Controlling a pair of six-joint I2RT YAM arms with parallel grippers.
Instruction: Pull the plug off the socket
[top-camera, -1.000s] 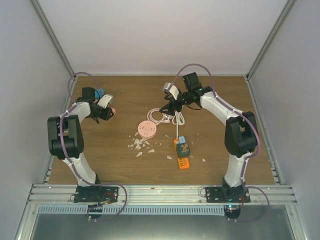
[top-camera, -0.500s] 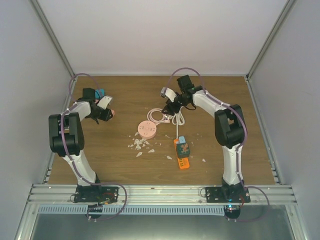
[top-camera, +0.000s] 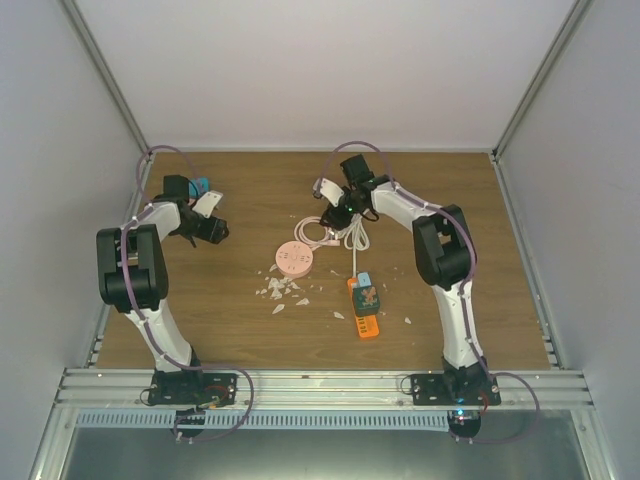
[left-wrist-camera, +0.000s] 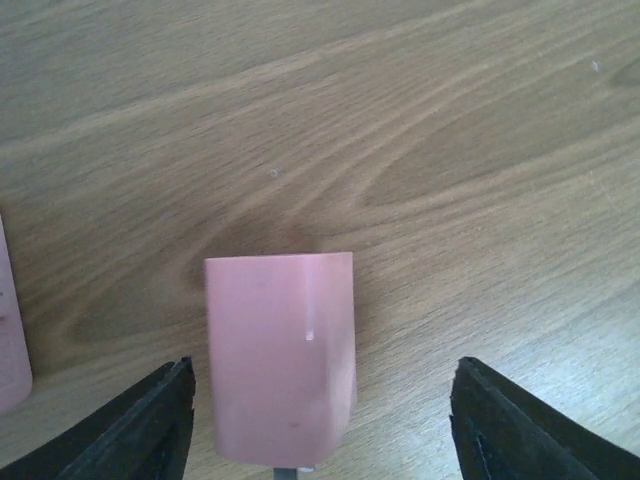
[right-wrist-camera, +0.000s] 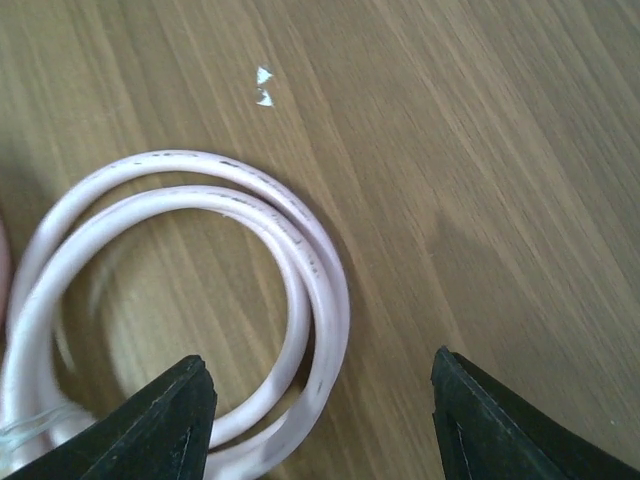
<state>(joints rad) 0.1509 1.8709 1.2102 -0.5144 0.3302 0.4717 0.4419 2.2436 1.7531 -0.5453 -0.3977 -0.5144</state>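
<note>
In the left wrist view a pink plug (left-wrist-camera: 280, 360) lies on the wooden table, a metal prong showing at its near end. My left gripper (left-wrist-camera: 322, 375) stands open around it, both black fingers (left-wrist-camera: 150, 425) apart from its sides. From above, the left gripper (top-camera: 214, 228) hides the plug. The round pink socket (top-camera: 294, 259) lies mid-table, its pale pink cable (top-camera: 325, 235) coiled behind it. My right gripper (top-camera: 335, 212) hovers open over that coil; the cable loop (right-wrist-camera: 336, 306) curves between its fingers, untouched.
An orange power strip (top-camera: 365, 310) with a teal adapter (top-camera: 366, 293) plugged in lies right of centre. White crumbs (top-camera: 280, 290) are scattered in front of the socket. A pink edge (left-wrist-camera: 10, 340) shows at the left of the left wrist view. Grey walls enclose the table.
The left gripper has opened and let go of the pink plug. The right arm has come down over the cable coil, its jaws narrowing somewhat.
</note>
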